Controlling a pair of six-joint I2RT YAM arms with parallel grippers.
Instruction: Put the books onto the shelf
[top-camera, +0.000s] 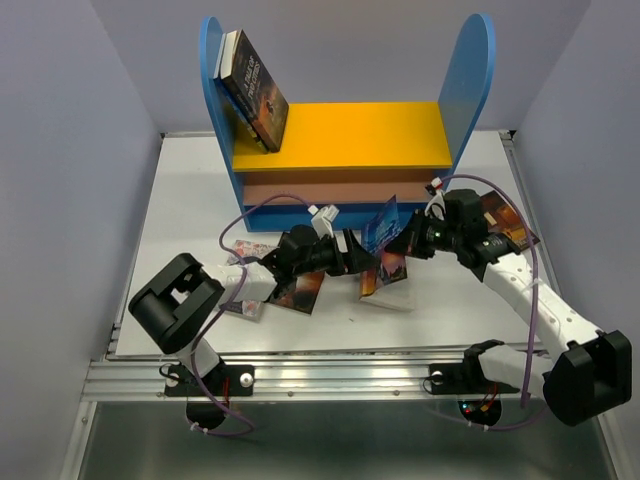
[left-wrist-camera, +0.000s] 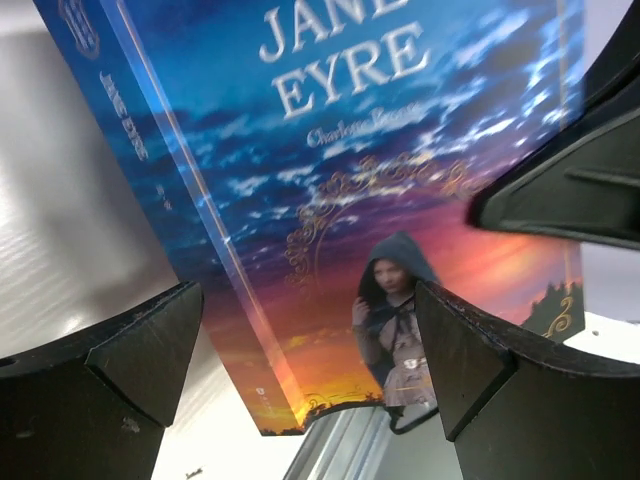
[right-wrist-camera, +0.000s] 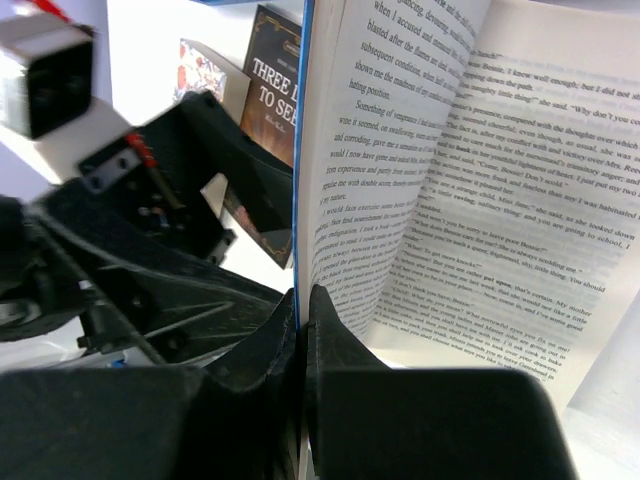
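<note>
Left wrist view: the Jane Eyre book (left-wrist-camera: 330, 200) stands upright between the wide-apart fingers of the left claw (left-wrist-camera: 305, 335), which is released. The right claw (right-wrist-camera: 303, 330) is clenched on the book's blue cover, and the pages fall open. The left arm (top-camera: 255, 280) and the right arm (top-camera: 530, 290) reach low toward each other, just in front of the shelf (top-camera: 340, 140).

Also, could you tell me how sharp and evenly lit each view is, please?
Top external view: evenly lit and sharp, some glare on the metal rail. Left wrist view: the blue book reads clearly, the table beside it washed out. Right wrist view: the print is legible, the jaws in front dark and soft.
</note>
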